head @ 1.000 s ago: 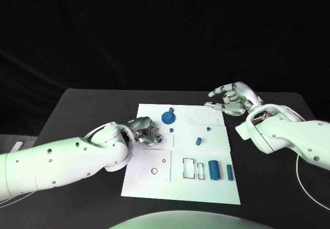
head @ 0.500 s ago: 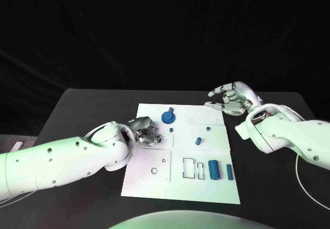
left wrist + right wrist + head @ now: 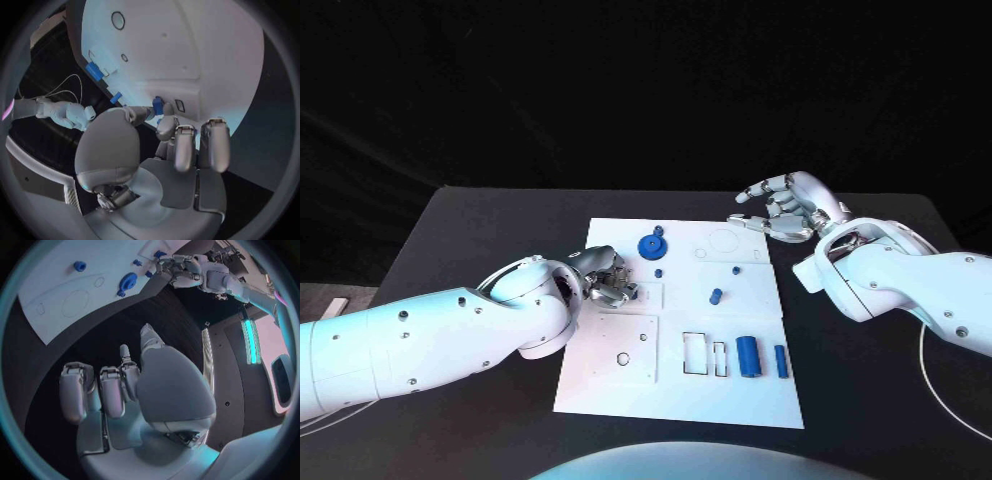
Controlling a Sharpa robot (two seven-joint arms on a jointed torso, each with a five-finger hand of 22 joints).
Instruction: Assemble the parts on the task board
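White task board (image 3: pixel 733 400) unchanged since the earlier frame. Left robot hand (image 3: pixel 606 276) still pinches a small blue part (image 3: pixel 158 106) at its 9 o'clock edge. Right robot hand (image 3: pixel 788 207) stays curled, empty, at 1 o'clock.

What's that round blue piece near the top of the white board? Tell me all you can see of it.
The blue disc is a small round part, plastic by its look, lying flat on the task board near its far edge. A little nub sticks out at its far rim. The right wrist view shows it with a raised centre. Neither hand touches it: the left hand is beside it, closer to the robot, and the right hand hovers off the board's far right corner.
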